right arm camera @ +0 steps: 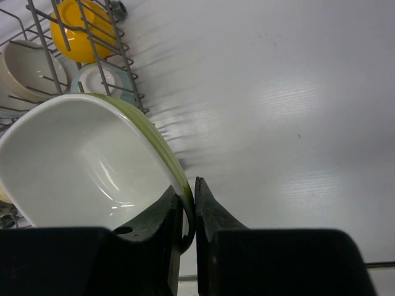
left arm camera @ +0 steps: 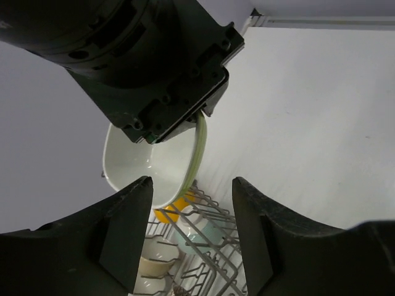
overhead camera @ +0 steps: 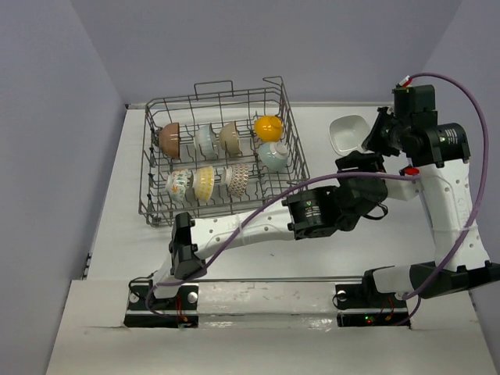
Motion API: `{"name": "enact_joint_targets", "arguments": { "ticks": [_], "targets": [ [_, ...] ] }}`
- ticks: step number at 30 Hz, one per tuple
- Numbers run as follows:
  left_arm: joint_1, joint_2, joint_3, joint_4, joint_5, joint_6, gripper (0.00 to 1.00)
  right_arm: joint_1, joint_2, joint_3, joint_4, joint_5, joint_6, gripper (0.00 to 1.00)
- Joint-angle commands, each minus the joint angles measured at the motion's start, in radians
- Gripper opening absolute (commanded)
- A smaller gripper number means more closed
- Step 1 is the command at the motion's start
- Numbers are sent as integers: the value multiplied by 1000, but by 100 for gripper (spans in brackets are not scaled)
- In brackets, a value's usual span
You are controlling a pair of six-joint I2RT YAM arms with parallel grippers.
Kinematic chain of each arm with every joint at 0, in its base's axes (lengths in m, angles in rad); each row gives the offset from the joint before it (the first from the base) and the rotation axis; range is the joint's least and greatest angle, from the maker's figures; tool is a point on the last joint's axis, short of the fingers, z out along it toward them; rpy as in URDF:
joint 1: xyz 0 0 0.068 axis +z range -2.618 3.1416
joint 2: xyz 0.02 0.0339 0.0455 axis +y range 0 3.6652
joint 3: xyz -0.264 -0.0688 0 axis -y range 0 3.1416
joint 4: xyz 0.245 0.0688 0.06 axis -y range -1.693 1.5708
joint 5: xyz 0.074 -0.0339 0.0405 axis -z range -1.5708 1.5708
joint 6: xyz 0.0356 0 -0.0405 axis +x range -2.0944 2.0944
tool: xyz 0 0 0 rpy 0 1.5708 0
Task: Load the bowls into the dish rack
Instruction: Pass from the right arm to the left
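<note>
A squarish white bowl with a green outside hangs tilted above the table, right of the dish rack. My right gripper is shut on this bowl's rim. My left gripper stands open just beside the held bowl, touching nothing. In the overhead view it sits at the left gripper. Inside the rack stand several bowls on edge, among them a brown bowl, an orange-yellow bowl, a pale teal bowl and a floral bowl.
My left arm stretches across the table in front of the rack's near side. Grey walls close the white table on the left, back and right. The rack's right wall lies close beside the held bowl.
</note>
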State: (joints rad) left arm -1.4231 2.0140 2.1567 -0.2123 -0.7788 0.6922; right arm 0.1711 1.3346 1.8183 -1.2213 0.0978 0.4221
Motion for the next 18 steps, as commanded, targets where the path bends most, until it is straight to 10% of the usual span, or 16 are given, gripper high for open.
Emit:
{"name": "enact_joint_targets", "arguments": {
  "ticks": [1,18],
  "targets": [
    [56,-92,48,-82,195,-68,66,7,-14,65,19,-40,-2,1],
    [128,-129,-72,-56,263,-63,66,7,-54,62,16,-75,3,1]
  ]
}}
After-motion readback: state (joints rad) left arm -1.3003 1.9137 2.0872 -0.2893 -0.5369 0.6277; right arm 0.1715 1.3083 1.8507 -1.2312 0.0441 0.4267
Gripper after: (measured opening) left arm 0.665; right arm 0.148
